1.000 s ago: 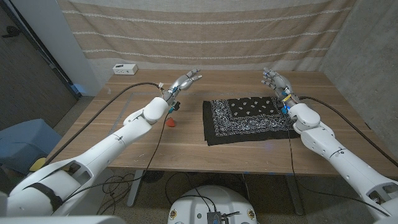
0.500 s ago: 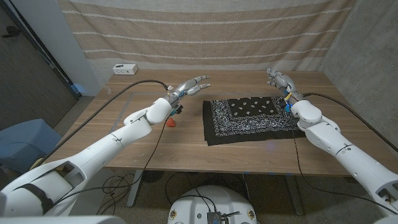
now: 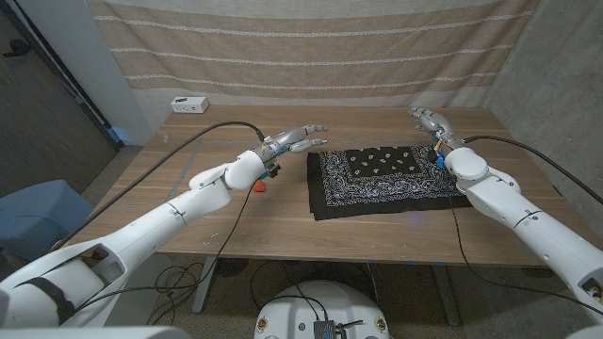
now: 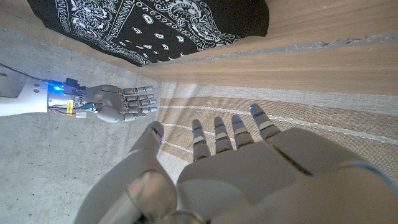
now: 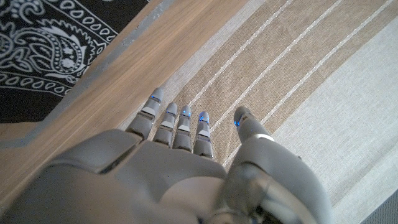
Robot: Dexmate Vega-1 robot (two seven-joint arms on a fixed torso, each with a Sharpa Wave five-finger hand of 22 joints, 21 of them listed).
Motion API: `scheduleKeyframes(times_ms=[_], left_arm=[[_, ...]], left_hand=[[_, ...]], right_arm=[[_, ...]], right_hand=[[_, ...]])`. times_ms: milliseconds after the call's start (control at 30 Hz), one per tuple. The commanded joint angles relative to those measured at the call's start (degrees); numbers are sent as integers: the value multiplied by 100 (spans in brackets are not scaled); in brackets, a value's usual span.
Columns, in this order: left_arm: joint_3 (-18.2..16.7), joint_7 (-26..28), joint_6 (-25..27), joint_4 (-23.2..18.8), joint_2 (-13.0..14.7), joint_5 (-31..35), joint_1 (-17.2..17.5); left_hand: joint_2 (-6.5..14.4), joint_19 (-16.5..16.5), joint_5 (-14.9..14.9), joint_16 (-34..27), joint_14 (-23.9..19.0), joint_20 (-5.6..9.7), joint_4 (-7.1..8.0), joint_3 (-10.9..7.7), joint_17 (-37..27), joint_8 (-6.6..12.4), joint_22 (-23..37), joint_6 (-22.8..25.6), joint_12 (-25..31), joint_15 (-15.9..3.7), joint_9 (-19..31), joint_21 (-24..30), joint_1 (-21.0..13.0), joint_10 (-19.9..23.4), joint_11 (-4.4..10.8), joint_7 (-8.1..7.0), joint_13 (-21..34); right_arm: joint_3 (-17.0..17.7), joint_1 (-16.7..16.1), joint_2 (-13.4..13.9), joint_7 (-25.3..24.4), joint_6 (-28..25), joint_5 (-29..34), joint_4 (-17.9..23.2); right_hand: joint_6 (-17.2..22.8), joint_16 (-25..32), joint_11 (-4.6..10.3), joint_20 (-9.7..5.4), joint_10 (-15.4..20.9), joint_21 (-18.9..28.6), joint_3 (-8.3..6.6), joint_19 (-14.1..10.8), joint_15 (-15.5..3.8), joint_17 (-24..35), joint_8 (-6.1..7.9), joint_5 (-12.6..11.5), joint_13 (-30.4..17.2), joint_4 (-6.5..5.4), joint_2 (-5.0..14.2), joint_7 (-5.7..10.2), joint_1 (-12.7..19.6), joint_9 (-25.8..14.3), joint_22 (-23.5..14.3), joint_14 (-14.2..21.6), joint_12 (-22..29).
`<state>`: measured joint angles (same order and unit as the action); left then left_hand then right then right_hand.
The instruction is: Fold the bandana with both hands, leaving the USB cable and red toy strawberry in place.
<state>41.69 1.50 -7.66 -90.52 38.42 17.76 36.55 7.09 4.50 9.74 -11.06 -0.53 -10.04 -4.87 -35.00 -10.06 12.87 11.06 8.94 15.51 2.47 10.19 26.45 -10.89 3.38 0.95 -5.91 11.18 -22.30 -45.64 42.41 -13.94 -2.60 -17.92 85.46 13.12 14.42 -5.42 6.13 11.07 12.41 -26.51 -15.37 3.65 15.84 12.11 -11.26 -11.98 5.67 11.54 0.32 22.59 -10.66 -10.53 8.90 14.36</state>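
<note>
Around the table's middle, bandana (image 3: 382, 179) lies long axis left-right between both open, empty hands: left hand (image 3: 294, 140) nearest its far-left corner, right hand (image 3: 429, 122) its far-right.

**White arms, grey metal hands**

Both arms have smooth white rounded shells with dark gaps at the joints. A thick black cable runs along each arm toward the wrist. The left robot hand (image 3: 294, 140) and the right robot hand (image 3: 426, 120) are grey metal, with jointed fingers and small blue lights near the fingertips (image 4: 216, 122). At the wrists there are small coloured wires and blue parts.
</note>
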Motion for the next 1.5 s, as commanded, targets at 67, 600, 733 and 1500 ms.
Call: scheduleKeyframes(times_ms=[67,600,733,1500], left_arm=[[108,-362,74,-117,86,257,-16],[198,-725,180,-174,174,406,-13],[211,-778,207,-184,184,426,-4],[298,-1092,422,-349,270,558,45]], left_hand=[[96,-75,27,-22,-30,-56,2,-54,-14,30,14,137,40,14,16,-28,-67,109,-35,47,17],[207,-75,18,-27,-30,-59,133,-104,-43,-17,20,200,23,3,22,-44,-18,172,-8,37,18],[184,-74,13,-26,-33,-57,144,-97,-42,-15,21,244,27,-4,22,-47,-4,206,15,49,18],[111,-95,10,-19,-65,-47,195,-95,-32,4,23,582,55,-14,23,-67,53,456,-50,178,17]], right_arm=[[-282,325,141,-289,-1066,508,57],[-826,875,-103,-758,-2310,1222,-336],[-955,988,-191,-935,-2729,1413,-379],[-1778,1584,-283,-701,-4526,2080,-710]], right_hand=[[44,30,-5,8,51,51,-59,-35,-31,22,23,10,-8,-11,-3,9,66,-21,-30,8,-7],[81,6,54,-42,67,58,-171,-53,-89,-14,7,30,3,79,-86,13,258,-22,-28,-19,-41],[93,4,55,-54,76,66,-169,-77,-100,-30,3,48,5,115,-142,11,293,-22,-28,-5,-48],[23,-146,177,-188,-162,50,-215,-60,-202,-114,-67,83,15,271,-172,36,568,-29,-24,-285,-189]])
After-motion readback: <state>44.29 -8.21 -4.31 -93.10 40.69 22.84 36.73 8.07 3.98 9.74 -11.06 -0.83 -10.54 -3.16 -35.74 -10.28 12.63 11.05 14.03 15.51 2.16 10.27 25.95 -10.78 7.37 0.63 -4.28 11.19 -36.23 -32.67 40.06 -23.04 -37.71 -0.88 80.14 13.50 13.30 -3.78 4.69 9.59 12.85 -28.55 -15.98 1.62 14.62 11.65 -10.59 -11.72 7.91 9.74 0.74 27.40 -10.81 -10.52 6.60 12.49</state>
